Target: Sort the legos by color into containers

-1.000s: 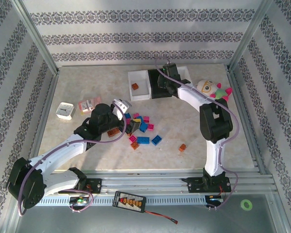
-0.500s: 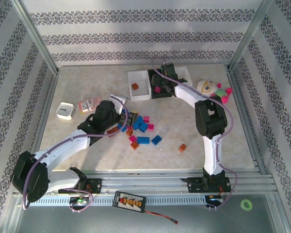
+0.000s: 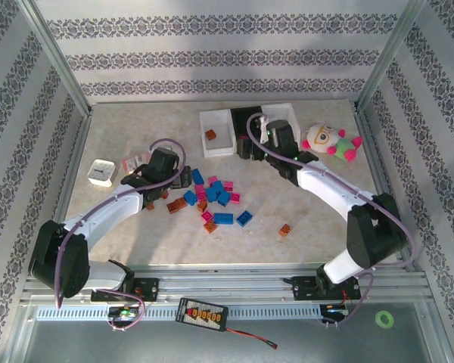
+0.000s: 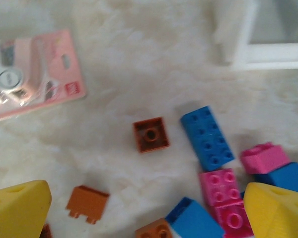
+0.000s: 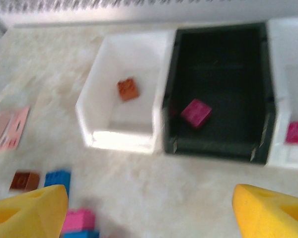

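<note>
Three containers (image 3: 218, 151) side by side in a row at the far side of the surface (image 3: 250, 249): left white bin (image 5: 121, 141), black bin (image 5: 216, 148), right white bin (image 5: 290, 74). One brown-orange brick (image 5: 127, 89) inside the left white bin, one magenta brick (image 5: 196, 112) inside the black bin, another magenta piece (image 5: 297, 132) inside the right white bin. Right pincer (image 5: 150, 193) spread wide just in front of the row, roughly facing the black bin, nothing between its yellow fingers (image 5: 27, 210).

Most of the legos (image 3: 212, 198) loose in a cluster mid-surface, blue, magenta and brown-orange mixed, several touching; a lone brown-orange one (image 3: 285, 230) well apart, nearer the arm bases. Left pincer (image 4: 144, 198) spread fully above the left edge of that cluster; grips nothing. Below it a square brown brick (image 4: 151, 134), just beside that a long blue brick (image 4: 207, 137), then magenta bricks (image 4: 223, 191) near the blue one's end. Another orange brick (image 4: 87, 203) close to one yellow fingertip (image 4: 20, 208) of the left pincer.

Pink-and-white packet (image 4: 32, 74) flat on the surface left of the cluster, small white square clock (image 3: 100, 172) farther left. Plush toy (image 3: 329, 140) to the right of the bins.
</note>
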Robot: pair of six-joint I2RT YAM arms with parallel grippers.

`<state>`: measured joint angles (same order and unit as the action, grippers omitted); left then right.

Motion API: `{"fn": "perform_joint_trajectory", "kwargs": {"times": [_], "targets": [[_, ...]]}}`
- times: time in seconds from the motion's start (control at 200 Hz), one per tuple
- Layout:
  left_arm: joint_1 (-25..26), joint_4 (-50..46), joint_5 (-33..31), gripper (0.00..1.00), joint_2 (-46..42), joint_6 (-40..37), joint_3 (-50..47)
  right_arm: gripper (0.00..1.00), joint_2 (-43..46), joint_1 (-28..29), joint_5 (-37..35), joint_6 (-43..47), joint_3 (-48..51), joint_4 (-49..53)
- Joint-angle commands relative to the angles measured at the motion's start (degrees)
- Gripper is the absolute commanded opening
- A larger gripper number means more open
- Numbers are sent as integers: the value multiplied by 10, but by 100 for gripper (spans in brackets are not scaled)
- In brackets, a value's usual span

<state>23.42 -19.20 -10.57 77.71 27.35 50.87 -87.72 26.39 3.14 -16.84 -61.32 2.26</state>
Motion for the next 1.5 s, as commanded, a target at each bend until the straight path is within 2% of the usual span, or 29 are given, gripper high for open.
{"fn": "perform_joint_trajectory", "kwargs": {"times": [0.0,0.15,0.255,0.445,0.65,0.844,0.909,1.049,1.164,1.494], "targets": [[-17,-67,17,99,15,48,25,88,36,26,15,13,48,25],[-36,-89,29,99,52,62,36,90,53,62,14,-18,83,26],[-48,-91,39,94,97,65,61,90,50,86,11,-32,90,22],[-54,-74,50,82,178,53,133,91,44,113,-13,-62,99,12],[-63,-77,54,71,274,57,209,91,55,118,-23,-72,108,13],[-64,-76,83,59,334,81,233,91,63,118,-33,-76,113,14],[-64,-73,98,51,347,89,234,91,65,118,-33,-76,113,14],[-64,-76,109,31,352,96,235,91,70,118,-34,-75,111,16],[-63,-84,104,24,336,93,240,91,78,118,-33,-73,107,20],[-30,-78,107,23,286,57,323,91,110,118,-54,-65,108,13]]}}
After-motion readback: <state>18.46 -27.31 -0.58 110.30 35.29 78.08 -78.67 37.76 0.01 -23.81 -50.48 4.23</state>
